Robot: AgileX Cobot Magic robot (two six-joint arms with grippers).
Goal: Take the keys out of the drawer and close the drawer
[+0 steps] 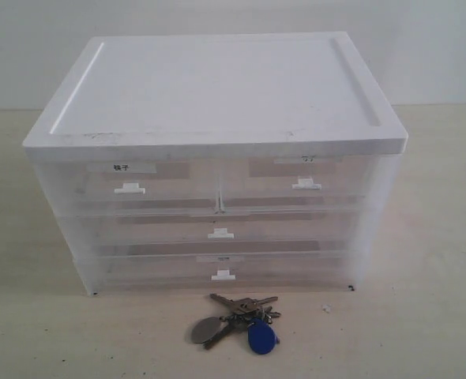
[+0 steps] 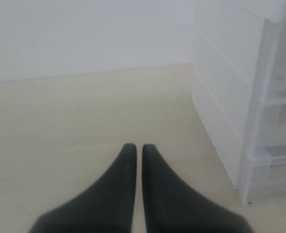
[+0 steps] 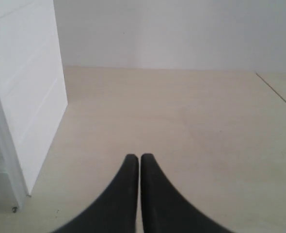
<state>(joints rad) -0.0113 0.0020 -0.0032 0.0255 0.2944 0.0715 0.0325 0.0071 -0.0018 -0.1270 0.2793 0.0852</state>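
The keys [image 1: 239, 320], silver on a ring with a blue oval fob and a grey oval tag, lie on the table just in front of the drawer unit [image 1: 217, 158]. This white cabinet has translucent drawers, and all of them sit pushed in. Neither arm shows in the exterior view. My left gripper [image 2: 135, 146] is shut with nothing in it, high over the table to the left of the drawer unit [image 2: 245, 97]. My right gripper [image 3: 135, 157] is shut and empty too, to the right of the drawer unit [image 3: 26, 97]. The keys do not show in either wrist view.
The light wooden table [image 1: 422, 332] spreads on both sides of the cabinet and in front of it. A pale wall stands behind. A seam in the tabletop [image 3: 278, 94] runs at the far right of the right wrist view.
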